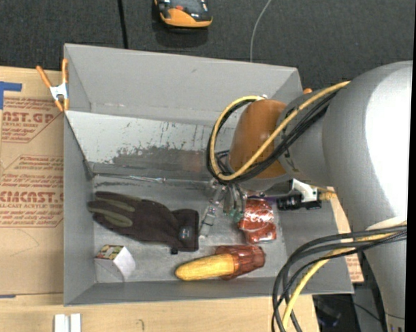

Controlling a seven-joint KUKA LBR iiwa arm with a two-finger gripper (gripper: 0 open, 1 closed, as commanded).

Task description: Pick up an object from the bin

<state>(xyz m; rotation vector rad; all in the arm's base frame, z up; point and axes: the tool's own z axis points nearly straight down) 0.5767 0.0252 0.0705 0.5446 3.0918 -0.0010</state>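
Looming largest, at the right of the frame, is the white arm (372,133), with its orange wrist cover (257,133) and yellow-and-black cables (219,145) looped in front. Below that cover, the claw (219,204) sits low in the grey bin (177,79), right of centre. Apart or together? Cannot tell from this angle. It hangs between two things. Just to its right lies a crumpled red packet (258,221), whose pale print is too small to read. Just to its left is the cuff end of a dark brown glove (141,219), which stretches away toward the left wall. Lower down, near the front wall, a long yellow piece with a glossy red-orange end (218,262) lies on its side. Over in the lower left corner there's a small printed box with a white face (116,257), lettering unreadable.
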